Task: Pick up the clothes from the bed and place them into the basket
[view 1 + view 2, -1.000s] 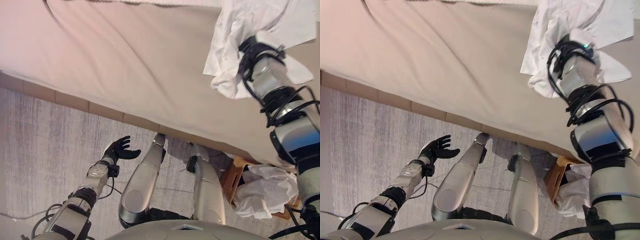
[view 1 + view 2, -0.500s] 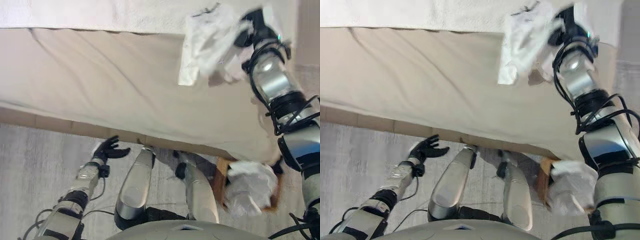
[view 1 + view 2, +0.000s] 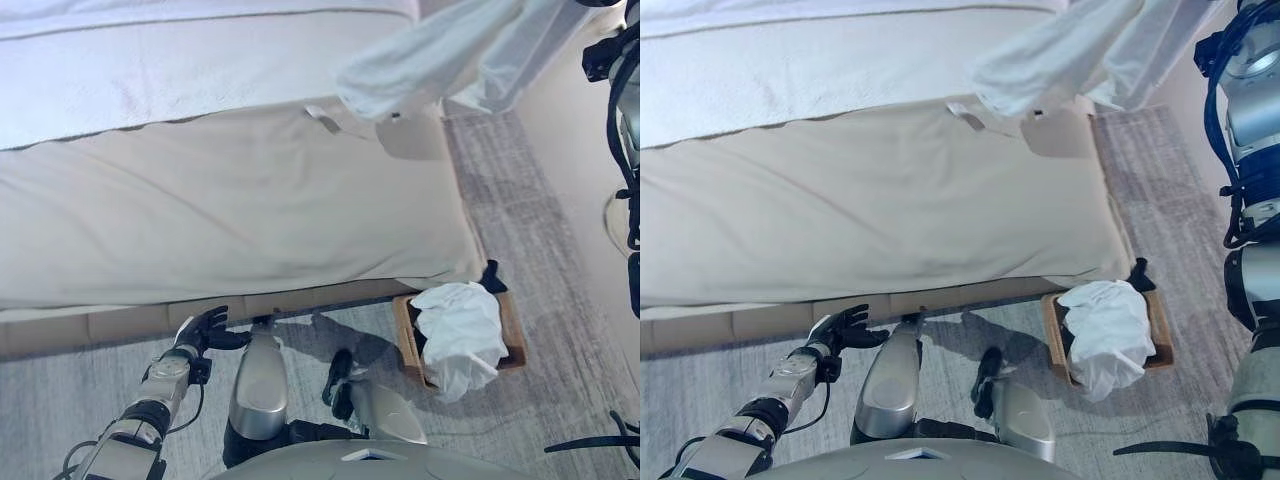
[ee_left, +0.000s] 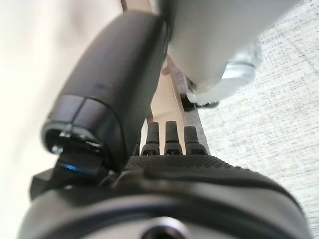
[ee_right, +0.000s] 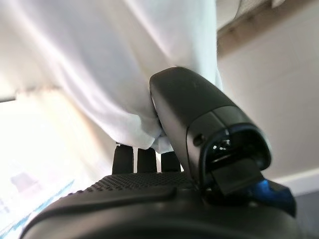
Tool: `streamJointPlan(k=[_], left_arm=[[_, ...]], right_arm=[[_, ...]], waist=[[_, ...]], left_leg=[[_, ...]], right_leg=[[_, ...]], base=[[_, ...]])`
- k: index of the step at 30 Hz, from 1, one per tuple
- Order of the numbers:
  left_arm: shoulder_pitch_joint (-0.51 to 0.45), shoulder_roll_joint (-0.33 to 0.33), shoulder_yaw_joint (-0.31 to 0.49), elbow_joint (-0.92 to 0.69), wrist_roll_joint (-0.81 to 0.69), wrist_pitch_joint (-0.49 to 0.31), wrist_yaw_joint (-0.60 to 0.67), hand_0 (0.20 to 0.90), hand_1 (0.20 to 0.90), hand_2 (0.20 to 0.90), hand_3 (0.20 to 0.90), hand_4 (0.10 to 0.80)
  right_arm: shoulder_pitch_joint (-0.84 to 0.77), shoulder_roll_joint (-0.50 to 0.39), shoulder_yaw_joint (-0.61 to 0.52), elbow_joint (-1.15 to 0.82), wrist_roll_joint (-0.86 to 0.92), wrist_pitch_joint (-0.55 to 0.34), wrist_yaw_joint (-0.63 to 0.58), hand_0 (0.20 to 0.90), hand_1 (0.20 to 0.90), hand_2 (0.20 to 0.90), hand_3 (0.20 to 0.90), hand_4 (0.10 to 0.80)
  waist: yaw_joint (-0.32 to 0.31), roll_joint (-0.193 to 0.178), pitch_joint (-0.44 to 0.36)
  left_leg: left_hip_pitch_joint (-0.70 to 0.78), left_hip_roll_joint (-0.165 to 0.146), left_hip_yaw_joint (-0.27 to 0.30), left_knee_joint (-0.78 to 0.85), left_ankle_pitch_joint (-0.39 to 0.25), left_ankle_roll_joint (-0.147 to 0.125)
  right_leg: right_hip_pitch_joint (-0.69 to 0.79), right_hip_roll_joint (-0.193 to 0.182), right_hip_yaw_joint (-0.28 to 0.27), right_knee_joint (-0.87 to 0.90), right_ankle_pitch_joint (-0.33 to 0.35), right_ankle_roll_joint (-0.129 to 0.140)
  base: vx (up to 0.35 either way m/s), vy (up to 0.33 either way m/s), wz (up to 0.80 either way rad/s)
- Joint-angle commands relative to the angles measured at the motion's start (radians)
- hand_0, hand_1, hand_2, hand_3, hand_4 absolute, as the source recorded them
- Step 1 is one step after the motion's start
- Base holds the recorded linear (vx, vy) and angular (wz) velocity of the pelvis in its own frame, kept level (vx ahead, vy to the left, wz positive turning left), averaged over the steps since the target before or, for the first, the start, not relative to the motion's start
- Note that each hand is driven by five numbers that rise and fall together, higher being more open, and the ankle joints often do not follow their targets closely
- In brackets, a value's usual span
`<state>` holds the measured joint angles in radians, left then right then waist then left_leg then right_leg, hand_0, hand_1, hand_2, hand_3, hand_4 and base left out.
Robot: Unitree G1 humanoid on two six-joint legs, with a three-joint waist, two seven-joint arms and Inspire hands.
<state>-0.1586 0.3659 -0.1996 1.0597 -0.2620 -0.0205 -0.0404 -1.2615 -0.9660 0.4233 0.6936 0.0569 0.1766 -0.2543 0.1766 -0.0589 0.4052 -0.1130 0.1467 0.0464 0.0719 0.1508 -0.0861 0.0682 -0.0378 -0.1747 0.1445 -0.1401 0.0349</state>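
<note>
- The bed (image 3: 230, 200) filled most of my view, its beige cover hanging down the near side and a white sheet (image 3: 150, 80) lying across the top; I saw no other loose clothes on the part of it in view.
- The white garment (image 3: 450, 60) was off the mattress and in the air over the bed's right-hand corner, stretched out in a long drape whose axis ran up toward my right side, its loose end trailing back over the corner.
- The wooden basket (image 3: 512, 335) sat on the grey carpet (image 3: 560, 250) just past that corner, on my right and nearer to me than the garment. A bundle of white clothes (image 3: 458, 330) already lay heaped in it and spilled over its near rim.
- My right hand (image 5: 199, 124) was in sight only from its own wrist, where the white cloth was caught between the thumb and the fingers (image 5: 142, 159), so it was clamped on the garment.
- My left hand (image 3: 205, 328) hung low by the bed's base on the far side from the basket, fingers loosely spread and empty.
- I judged that everything turned on the basket lying below and back toward me from the raised garment. The right hand was the holding hand and the nearer one, so the carry would be down and inward on that side.
</note>
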Motion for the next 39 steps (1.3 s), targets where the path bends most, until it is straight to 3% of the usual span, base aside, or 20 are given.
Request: streamJointPlan(k=[1, 4, 7, 9, 12, 16, 18, 19, 21, 22, 23, 33, 39], left_arm=[[0.081, -0.017, -0.058, 0.086, 0.067, -0.004, -0.014, 0.900, 0.900, 0.900, 0.900, 0.800], [0.086, -0.024, -0.041, 0.123, 0.053, 0.024, -0.005, 0.900, 0.900, 0.900, 0.900, 0.800], [0.090, -0.027, -0.035, 0.132, 0.057, 0.028, -0.005, 0.900, 0.900, 0.900, 0.900, 0.800], [0.089, -0.020, -0.036, 0.139, 0.056, 0.020, -0.013, 0.900, 0.900, 0.900, 0.900, 0.800], [0.079, -0.014, -0.033, 0.142, 0.077, 0.026, -0.025, 0.900, 0.900, 0.900, 0.900, 0.800], [0.087, -0.004, -0.042, 0.149, 0.096, 0.014, -0.033, 0.900, 0.900, 0.900, 0.900, 0.800], [0.090, 0.008, -0.041, 0.146, 0.097, 0.017, -0.034, 0.900, 0.900, 0.900, 0.900, 0.800], [0.087, 0.013, -0.041, 0.146, 0.093, 0.020, -0.031, 0.900, 0.900, 0.900, 0.900, 0.800], [0.087, 0.016, -0.038, 0.146, 0.089, 0.020, -0.029, 0.900, 0.900, 0.900, 0.900, 0.800], [0.084, 0.020, -0.028, 0.143, 0.074, 0.024, -0.026, 0.900, 0.900, 0.900, 0.900, 0.800], [0.084, 0.023, -0.025, 0.137, 0.068, 0.026, -0.027, 0.900, 0.900, 0.900, 0.900, 0.800], [0.072, 0.001, -0.054, 0.120, 0.088, 0.017, -0.027, 0.900, 0.900, 0.900, 0.900, 0.800], [0.071, -0.021, -0.079, 0.082, 0.096, 0.004, -0.021, 0.900, 0.900, 0.900, 0.900, 0.800]], right_arm=[[-0.004, -0.055, -0.012, -0.131, 0.003, -0.066, -0.023, 0.300, 0.300, 0.300, 0.200, 0.100], [0.046, -0.037, -0.033, -0.136, 0.020, -0.080, -0.047, 0.300, 0.300, 0.300, 0.200, 0.100], [0.098, -0.044, -0.070, -0.146, 0.025, -0.087, -0.083, 0.300, 0.300, 0.300, 0.200, 0.100], [0.112, -0.053, -0.083, -0.126, 0.029, -0.097, -0.084, 0.300, 0.300, 0.300, 0.200, 0.100], [0.156, -0.052, -0.108, -0.114, 0.019, -0.089, -0.087, 0.300, 0.300, 0.300, 0.200, 0.100], [0.203, -0.049, -0.128, -0.100, 0.013, -0.089, -0.082, 0.300, 0.300, 0.300, 0.200, 0.100], [0.237, -0.044, -0.148, -0.101, 0.014, -0.082, -0.080, 0.300, 0.300, 0.300, 0.200, 0.100], [0.245, -0.032, -0.154, -0.088, 0.012, -0.084, -0.086, 0.300, 0.300, 0.300, 0.200, 0.100], [0.244, -0.026, -0.155, -0.082, 0.019, -0.083, -0.087, 0.300, 0.300, 0.300, 0.200, 0.100], [0.248, -0.014, -0.161, -0.075, 0.028, -0.081, -0.091, 0.300, 0.300, 0.300, 0.200, 0.100], [0.258, -0.008, -0.171, -0.069, 0.034, -0.077, -0.096, 0.300, 0.300, 0.300, 0.200, 0.100], [0.385, 0.007, -0.231, -0.082, 0.029, -0.066, -0.092, 0.300, 0.300, 0.300, 0.200, 0.100], [0.441, 0.022, -0.306, -0.133, 0.013, -0.113, -0.217, 0.300, 0.300, 0.300, 0.200, 0.100]], waist=[[0.002, -0.018, -0.229], [-0.027, -0.039, -0.262], [-0.053, -0.039, -0.288], [-0.063, -0.029, -0.307], [-0.084, -0.015, -0.322], [-0.098, -0.002, -0.328], [-0.106, 0.005, -0.330], [-0.104, 0.011, -0.329], [-0.101, 0.013, -0.327], [-0.103, 0.020, -0.327], [-0.104, 0.024, -0.327], [-0.149, 0.022, -0.336], [-0.164, 0.029, -0.327]], left_leg=[[-0.130, -0.129, -0.095, 0.066, 0.045, 0.005], [-0.067, -0.201, -0.132, 0.201, -0.094, 0.045], [-0.007, -0.238, -0.183, 0.241, -0.156, 0.061], [0.056, -0.248, -0.225, 0.144, -0.209, 0.082], [0.111, -0.249, -0.220, 0.037, -0.227, 0.109], [0.139, -0.251, -0.199, -0.004, -0.224, 0.121], [0.155, -0.246, -0.172, -0.033, -0.220, 0.126], [0.161, -0.238, -0.138, -0.050, -0.217, 0.125], [0.166, -0.234, -0.118, -0.057, -0.216, 0.125], [0.172, -0.223, -0.081, -0.074, -0.213, 0.122], [0.181, -0.218, -0.059, -0.089, -0.210, 0.122], [0.199, -0.198, -0.005, -0.123, -0.209, 0.118], [0.203, -0.181, 0.018, -0.132, -0.206, 0.104]], right_leg=[[0.063, 0.029, 0.033, -0.026, 0.017, -0.052], [0.036, -0.001, 0.060, -0.052, 0.055, -0.048], [0.010, -0.010, 0.095, -0.082, 0.092, -0.039], [-0.010, -0.006, 0.122, -0.090, 0.106, -0.027], [-0.031, -0.005, 0.154, -0.097, 0.126, -0.009], [-0.044, -0.013, 0.167, -0.107, 0.156, 0.011], [-0.056, -0.024, 0.154, -0.115, 0.176, 0.026], [-0.066, -0.040, 0.114, -0.113, 0.183, 0.037], [-0.069, -0.047, 0.094, -0.111, 0.184, 0.042], [-0.076, -0.058, 0.049, -0.110, 0.187, 0.050], [-0.079, -0.058, 0.042, -0.116, 0.192, 0.054], [-0.054, -0.023, 0.084, -0.160, 0.180, 0.029], [-0.032, -0.005, 0.093, -0.197, 0.180, 0.018]], base=[[-0.188, -0.062, -0.08], [-0.206, -0.001, -0.22], [-0.189, 0.086, -0.30], [-0.136, 0.112, -0.11], [-0.097, 0.113, -0.30], [-0.042, 0.085, -0.26], [-0.080, 0.064, -0.39], [-0.095, 0.036, -0.34], [-0.076, 0.018, -0.56], [-0.078, -0.002, -0.75], [-0.096, -0.018, -0.84], [0.001, -0.068, -0.36], [0.018, -0.083, -0.13]])
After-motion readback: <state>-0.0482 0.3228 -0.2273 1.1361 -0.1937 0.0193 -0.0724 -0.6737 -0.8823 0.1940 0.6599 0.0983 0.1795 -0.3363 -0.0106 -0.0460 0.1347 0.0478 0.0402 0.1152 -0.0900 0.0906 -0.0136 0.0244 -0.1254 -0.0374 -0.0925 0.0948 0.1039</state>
